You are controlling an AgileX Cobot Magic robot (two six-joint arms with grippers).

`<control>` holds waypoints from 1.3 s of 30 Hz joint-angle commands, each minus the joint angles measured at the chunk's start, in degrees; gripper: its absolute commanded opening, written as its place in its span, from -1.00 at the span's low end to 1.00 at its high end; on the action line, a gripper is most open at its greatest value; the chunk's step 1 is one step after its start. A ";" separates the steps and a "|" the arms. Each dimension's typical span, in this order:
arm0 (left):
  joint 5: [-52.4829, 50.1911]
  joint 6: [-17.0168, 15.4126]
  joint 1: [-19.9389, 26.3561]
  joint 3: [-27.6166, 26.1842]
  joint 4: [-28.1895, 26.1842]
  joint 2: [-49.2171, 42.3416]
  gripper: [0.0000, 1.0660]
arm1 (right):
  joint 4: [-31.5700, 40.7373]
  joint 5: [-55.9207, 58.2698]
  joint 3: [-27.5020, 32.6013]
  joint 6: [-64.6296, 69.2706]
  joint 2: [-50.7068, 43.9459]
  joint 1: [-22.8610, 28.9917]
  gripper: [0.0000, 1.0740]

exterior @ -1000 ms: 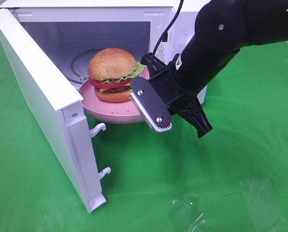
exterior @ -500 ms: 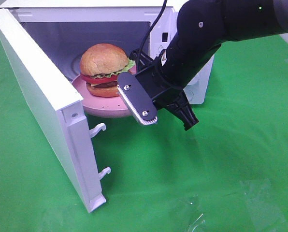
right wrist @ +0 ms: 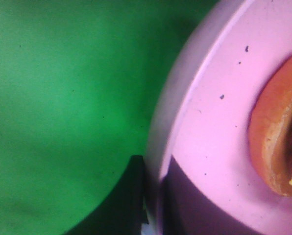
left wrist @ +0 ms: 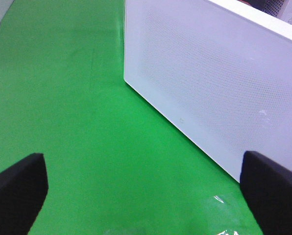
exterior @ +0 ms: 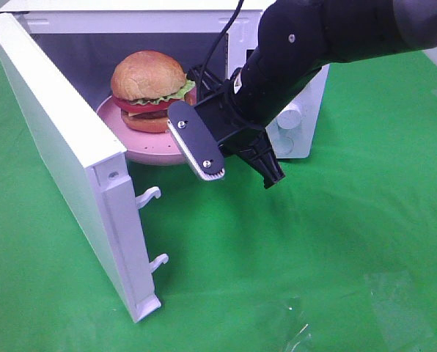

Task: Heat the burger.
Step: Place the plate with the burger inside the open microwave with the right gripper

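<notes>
While the left tool [left wrist: 146, 188] gapes wide and empty, the right tool [exterior: 202, 163] pinches the pink plate [exterior: 130, 144] by its rim, the burger [exterior: 147, 86] sitting on it, at the microwave [exterior: 57, 110] mouth.

Exterior high: looks steeply down, mid-range, onto the open microwave [exterior: 303, 136] and green cloth [exterior: 336, 257]. Left wrist: faces down at the door [left wrist: 219, 83] outer face, close; door shared with exterior. Right wrist: very close on the pink plate [right wrist: 209, 132] rim, also shared.

Burger [exterior: 148, 82], glossy golden bun, lettuce, tomato, upright on pink plate [exterior: 141, 151], at mouth of open microwave [exterior: 307, 99]
</notes>
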 commanded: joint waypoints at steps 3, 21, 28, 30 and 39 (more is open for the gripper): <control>-0.40 -0.06 -0.40 0.00 -0.17 -0.11 0.88 | -0.34 -4.47 -2.69 3.21 1.20 -0.11 -1.00; -0.40 -0.06 -0.40 0.00 -0.17 -0.11 0.88 | -2.86 -5.27 -11.52 8.48 8.48 -0.11 -1.00; -0.40 -0.06 -0.40 0.00 -0.17 -0.11 0.88 | -3.32 -2.01 -17.82 11.06 12.32 -0.11 -1.00; -0.40 -0.06 -0.40 0.00 -0.17 -0.11 0.88 | -3.32 -1.03 -19.42 11.06 13.24 -0.11 -1.00; -0.40 -0.11 -0.40 0.00 -0.17 -0.11 0.88 | -4.24 1.78 -25.10 13.41 17.07 -0.11 -1.00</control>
